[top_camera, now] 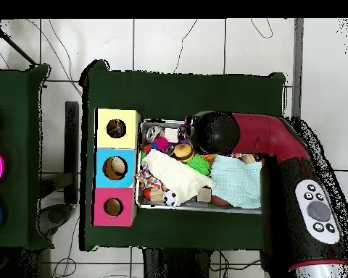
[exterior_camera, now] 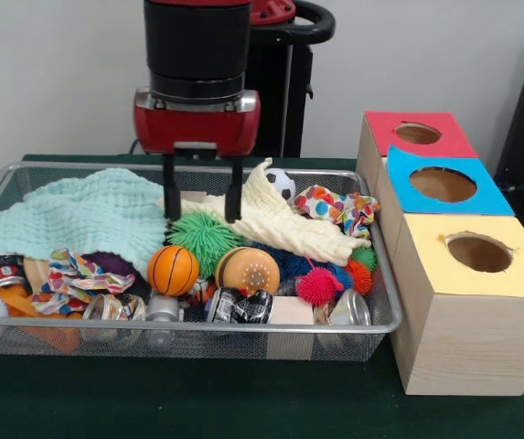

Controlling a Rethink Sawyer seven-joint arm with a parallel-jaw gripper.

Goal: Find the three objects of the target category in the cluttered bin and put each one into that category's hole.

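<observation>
Above the wire bin [exterior_camera: 382, 302], the tool [exterior_camera: 203, 198] hangs with its two black fingers [exterior_camera: 169, 187] spread apart and gripping nothing. The fingertips hang well above the toys, nearer the bin's front than a green spiky ball [exterior_camera: 203, 232] and the near end of a cream knitted cloth [exterior_camera: 280, 225] that lies diagonally across the clutter.

Bin contents, front view:
- A mint green cloth [exterior_camera: 83, 215] covers the far left portion.
- A small basketball [exterior_camera: 172, 270] sits beside a toy hamburger [exterior_camera: 247, 270] near the front centre.
- A pink spiky ball [exterior_camera: 318, 285] lies to the right of these.
- A soccer ball [exterior_camera: 282, 182] shows behind the cream cloth.
- A multicoloured patterned cloth [exterior_camera: 339, 207] lies at the far right corner.
- Metal cans [exterior_camera: 240, 305] rest along the front wall, next to a wooden block [exterior_camera: 291, 311].

To the right of the bin on the green bench [exterior_camera: 243, 402], three wooden boxes stand in a row, each with a round hole: a yellow-topped box [exterior_camera: 481, 270] nearest, a blue-topped box [exterior_camera: 446, 186] in the middle, and a red-topped box [exterior_camera: 417, 134] farthest. In the overhead view, the red arm [top_camera: 267, 137] reaches across the bin.
</observation>
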